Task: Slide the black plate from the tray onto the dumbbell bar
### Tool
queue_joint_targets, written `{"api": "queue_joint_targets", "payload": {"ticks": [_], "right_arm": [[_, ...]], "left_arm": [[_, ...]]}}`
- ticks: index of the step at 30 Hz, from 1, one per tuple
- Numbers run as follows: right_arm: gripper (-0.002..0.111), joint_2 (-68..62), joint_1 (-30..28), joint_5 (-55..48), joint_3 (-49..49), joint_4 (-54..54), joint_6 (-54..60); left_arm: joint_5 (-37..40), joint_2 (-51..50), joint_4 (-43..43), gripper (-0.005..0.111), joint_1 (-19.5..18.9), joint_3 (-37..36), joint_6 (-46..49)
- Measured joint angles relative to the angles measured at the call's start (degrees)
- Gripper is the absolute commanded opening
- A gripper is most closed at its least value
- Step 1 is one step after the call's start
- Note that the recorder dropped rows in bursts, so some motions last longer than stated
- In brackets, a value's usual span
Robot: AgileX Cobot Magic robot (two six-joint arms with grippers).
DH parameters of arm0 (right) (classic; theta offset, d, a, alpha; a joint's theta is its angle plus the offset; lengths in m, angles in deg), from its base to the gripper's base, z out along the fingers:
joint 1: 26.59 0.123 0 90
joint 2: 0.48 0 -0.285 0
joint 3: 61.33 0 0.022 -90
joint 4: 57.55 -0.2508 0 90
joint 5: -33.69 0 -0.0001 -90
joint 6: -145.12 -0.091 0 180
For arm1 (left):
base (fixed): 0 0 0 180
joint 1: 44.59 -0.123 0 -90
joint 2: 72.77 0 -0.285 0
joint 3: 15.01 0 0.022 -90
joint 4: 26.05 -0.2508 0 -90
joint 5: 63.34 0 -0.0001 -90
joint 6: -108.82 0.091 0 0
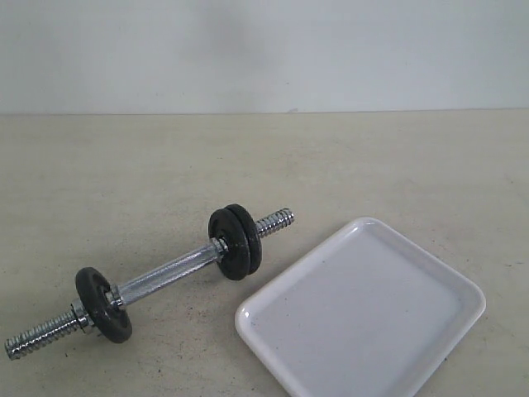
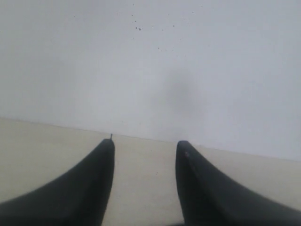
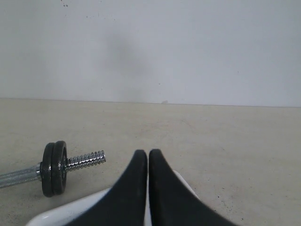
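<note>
The chrome dumbbell bar [image 1: 169, 273] lies slantwise on the table. Two black plates [image 1: 235, 241] sit side by side near its far threaded end, and a third black plate [image 1: 103, 304] sits near its near end. The white tray [image 1: 364, 310] beside the bar holds no disc. Neither gripper shows in the exterior view. My left gripper [image 2: 146, 142] is open over bare table, facing the wall. My right gripper [image 3: 147, 151] is shut on nothing, above the tray's rim [image 3: 70, 209], with the paired plates [image 3: 54, 168] off to one side.
The table is a beige surface [image 1: 397, 165] ending at a pale wall [image 1: 264, 50]. The bar's threaded ends [image 1: 277, 221] stick out past the plates.
</note>
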State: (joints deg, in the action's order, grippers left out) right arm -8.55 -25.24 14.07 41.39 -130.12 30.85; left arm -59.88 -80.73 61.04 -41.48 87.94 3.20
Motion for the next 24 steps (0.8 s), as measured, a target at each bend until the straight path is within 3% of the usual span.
{"api": "queue_joint_targets", "payload": {"ticks": [5,9,15,17,19,24], "right_arm": [[0.000,0.00,0.00,0.00,0.00,0.00,0.00],[0.000,0.00,0.00,0.00,0.00,0.00,0.00],[0.000,0.00,0.00,0.00,0.00,0.00,0.00],[0.000,0.00,0.00,0.00,0.00,0.00,0.00],[0.000,0.00,0.00,0.00,0.00,0.00,0.00],[0.000,0.00,0.00,0.00,0.00,0.00,0.00]], "left_arm": [[0.12,0.00,10.68,0.040,0.00,0.00,11.53],[0.12,0.00,11.90,0.040,0.00,0.00,17.05],[-0.20,0.00,12.11,0.040,0.00,0.00,16.91],[-1.01,0.00,6.16,0.040,0.00,0.00,11.60],[-1.25,0.00,-5.34,0.040,0.00,0.00,1.69],[1.83,0.00,-41.43,0.040,0.00,0.00,-35.35]]}}
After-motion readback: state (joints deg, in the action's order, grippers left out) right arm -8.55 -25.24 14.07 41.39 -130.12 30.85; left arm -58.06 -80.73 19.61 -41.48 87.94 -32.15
